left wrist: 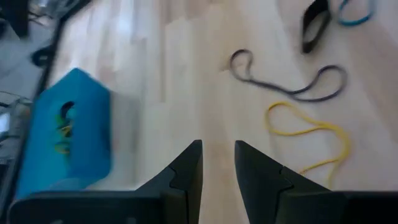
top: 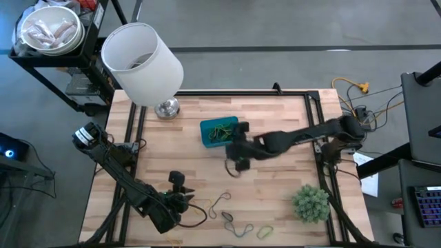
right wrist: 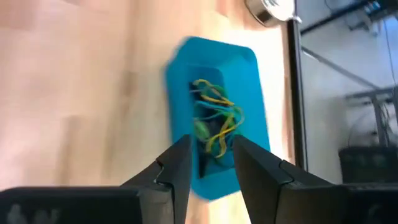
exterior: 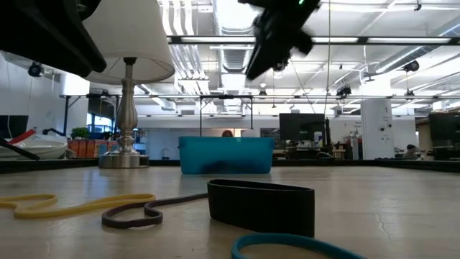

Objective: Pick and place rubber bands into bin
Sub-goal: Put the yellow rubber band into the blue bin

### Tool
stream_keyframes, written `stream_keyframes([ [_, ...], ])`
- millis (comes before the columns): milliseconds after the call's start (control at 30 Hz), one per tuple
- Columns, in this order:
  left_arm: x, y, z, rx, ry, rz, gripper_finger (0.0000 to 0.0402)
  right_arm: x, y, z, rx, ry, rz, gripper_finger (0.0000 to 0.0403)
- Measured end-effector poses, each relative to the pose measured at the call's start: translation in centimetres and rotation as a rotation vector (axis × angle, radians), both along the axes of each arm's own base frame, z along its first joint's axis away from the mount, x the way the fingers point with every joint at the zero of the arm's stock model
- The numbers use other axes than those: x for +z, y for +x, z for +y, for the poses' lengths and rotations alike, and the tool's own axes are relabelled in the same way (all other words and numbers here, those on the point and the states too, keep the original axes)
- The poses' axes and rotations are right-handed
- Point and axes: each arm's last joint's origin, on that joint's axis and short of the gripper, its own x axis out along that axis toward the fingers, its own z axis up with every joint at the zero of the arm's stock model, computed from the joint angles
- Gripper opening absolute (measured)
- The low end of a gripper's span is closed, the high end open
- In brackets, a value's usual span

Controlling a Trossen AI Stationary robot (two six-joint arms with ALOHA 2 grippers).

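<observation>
- A pale wooden table (top: 275, 124) carries the work, with an open hall of ceiling lights and desks behind it in the low view.
- The bin (top: 219, 132), a small blue tray, sits near the table's far edge, just beside the lamp base (top: 167, 108) of the big white lampshade (top: 141, 55).
- Inside the bin lies a tangle of green and yellow rubber bands (right wrist: 214, 121).
- The right gripper (top: 238, 148) hangs just beside the bin's near edge; its fingers stand apart with nothing between them, so a drop looks just finished.
- The left gripper (top: 185, 200) waits well away from the bin at the near edge, fingers slightly parted and empty.
- More bands lie loose on the wood well apart from the bin: a yellow band (left wrist: 308, 134), a long dark thin band (left wrist: 292, 81), a wide black band (exterior: 260, 205) and a teal band (exterior: 295, 247).
- Judged from this, the step in hand is the right arm's retreat from the bin, several bands remaining.
- The next move calls for an arm to reach toward the loose bands, then pinch one thin loop flat against the wood.
</observation>
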Motion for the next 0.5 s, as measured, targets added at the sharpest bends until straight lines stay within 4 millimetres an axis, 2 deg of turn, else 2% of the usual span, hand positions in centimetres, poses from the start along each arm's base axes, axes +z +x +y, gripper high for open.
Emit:
stream_keyframes([
  [300, -0.1, 0.0, -1.1, -0.142, -0.235, 0.141, 0.0077, 2.9, -5.5, 7.7, 0.166, 0.076, -0.047, 0.0091],
  [500, -0.2, -0.1, -1.3, -0.137, -0.347, 0.195, 0.0077, 3.0, -8.3, 11.8, 0.288, 0.115, -0.073, 0.0084],
])
